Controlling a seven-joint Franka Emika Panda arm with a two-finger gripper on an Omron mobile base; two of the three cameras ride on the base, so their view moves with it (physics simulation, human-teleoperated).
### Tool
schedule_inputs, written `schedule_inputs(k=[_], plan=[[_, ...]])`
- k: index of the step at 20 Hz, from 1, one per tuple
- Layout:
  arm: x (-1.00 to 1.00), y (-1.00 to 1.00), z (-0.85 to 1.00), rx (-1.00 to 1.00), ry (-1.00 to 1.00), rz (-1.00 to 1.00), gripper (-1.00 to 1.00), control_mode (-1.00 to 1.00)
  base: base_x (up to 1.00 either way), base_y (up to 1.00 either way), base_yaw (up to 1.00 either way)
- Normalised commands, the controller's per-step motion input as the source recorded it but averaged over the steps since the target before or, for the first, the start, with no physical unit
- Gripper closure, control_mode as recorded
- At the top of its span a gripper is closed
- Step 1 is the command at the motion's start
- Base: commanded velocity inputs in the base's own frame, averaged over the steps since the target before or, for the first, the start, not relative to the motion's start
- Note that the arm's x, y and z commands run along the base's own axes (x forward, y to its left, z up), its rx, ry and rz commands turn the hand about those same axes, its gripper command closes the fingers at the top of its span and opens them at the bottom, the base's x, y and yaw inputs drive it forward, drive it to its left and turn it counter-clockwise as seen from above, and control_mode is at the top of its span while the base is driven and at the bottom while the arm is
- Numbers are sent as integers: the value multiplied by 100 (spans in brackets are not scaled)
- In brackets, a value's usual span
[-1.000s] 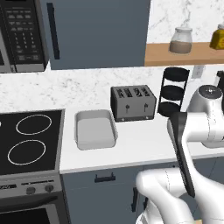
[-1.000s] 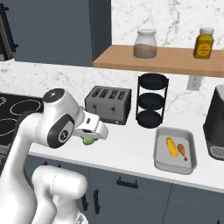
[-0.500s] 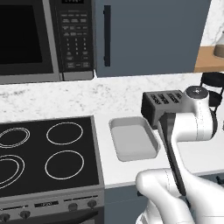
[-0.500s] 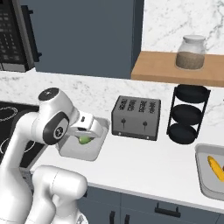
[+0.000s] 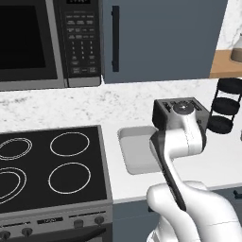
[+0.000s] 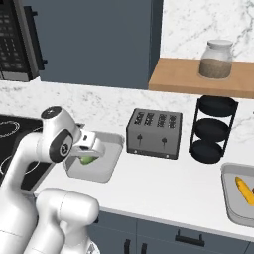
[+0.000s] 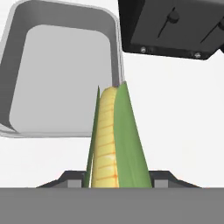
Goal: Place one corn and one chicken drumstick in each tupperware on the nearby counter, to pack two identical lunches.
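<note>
My gripper [image 6: 88, 152] is shut on the green-husked yellow corn [image 7: 111, 144], holding it just above the near edge of an empty light-grey tupperware [image 6: 106, 167] on the white counter [image 6: 163, 183]. In the hand view the cob's tip points at that tupperware [image 7: 57, 74]. From the left base view my arm covers the right side of the same tupperware [image 5: 134, 151]. A second tupperware [image 6: 230, 192] sits at the far right with a bare yellow-orange corn [image 6: 244, 189] in it. The chicken drumstick is only just in view at the right edge.
A dark-grey toaster [image 6: 154, 134] stands just right of the empty tupperware. Beyond it is a black three-tier rack [image 6: 213, 130], with a jar [image 6: 216, 59] on the wooden shelf above. A black cooktop [image 5: 47, 165] lies left of the counter, under a microwave [image 5: 42, 42].
The base has driven left, so the whole scene slid right: the cooktop and microwave came in and the second tupperware went to the edge. The corn stayed in my gripper.
</note>
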Motion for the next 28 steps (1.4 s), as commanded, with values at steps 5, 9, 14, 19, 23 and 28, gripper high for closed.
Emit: schedule_inputs(k=[5, 9, 14, 19, 23, 28], plan=[[56, 79, -27, 16, -7, 6, 100, -100, 0, 0, 0], [47, 68, -27, 13, -2, 1, 100, -100, 0, 0, 0], [30, 18, -8, 6, 6, 2, 100, -100, 0, 0, 0], [43, -16, -10, 10, 2, 2, 100, -100, 0, 0, 0], [42, -13, -34, 6, 0, 4, 100, -100, 0, 0, 0], [33, -6, -37, 0, 0, 1, 100, -100, 0, 0, 0]])
